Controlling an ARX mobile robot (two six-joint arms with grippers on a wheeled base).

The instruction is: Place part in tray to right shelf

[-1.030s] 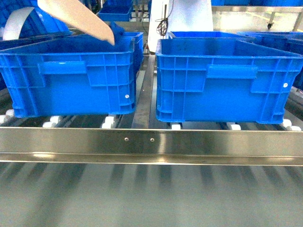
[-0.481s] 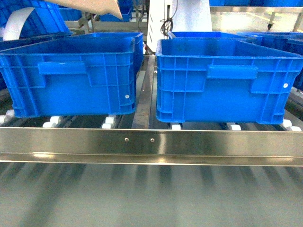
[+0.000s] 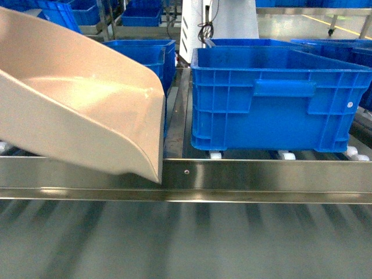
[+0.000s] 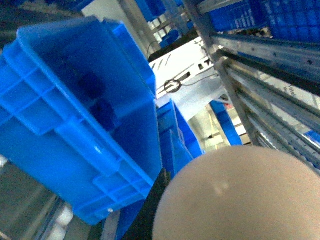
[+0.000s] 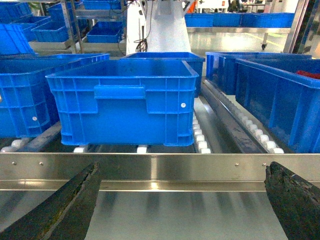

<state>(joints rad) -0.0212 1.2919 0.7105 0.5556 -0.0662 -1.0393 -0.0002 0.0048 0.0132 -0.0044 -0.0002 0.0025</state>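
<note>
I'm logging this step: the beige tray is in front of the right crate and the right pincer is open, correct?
Not quite. In the head view the beige tray covers the left side, leaving the right crate unobstructed. The right pincer is indeed open, per the right wrist view.

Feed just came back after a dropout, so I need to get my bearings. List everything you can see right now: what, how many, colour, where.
tray: one, beige scoop, raised at the left of the head view, open lip pointing down toward the rail; no part visible in it.
crate in front: one, blue, on the roller shelf right of centre.
crate at left: one, blue, on the left lane, largely hidden behind the tray in the head view.
other crates: several, blue, on neighbouring lanes and behind.
rail: one, steel, across the shelf front.
rollers: rows, white, under and beside the crates.
right gripper: black fingers spread wide, empty, before the rail.
left gripper: one black finger partly visible behind the tray in the left wrist view.
</note>
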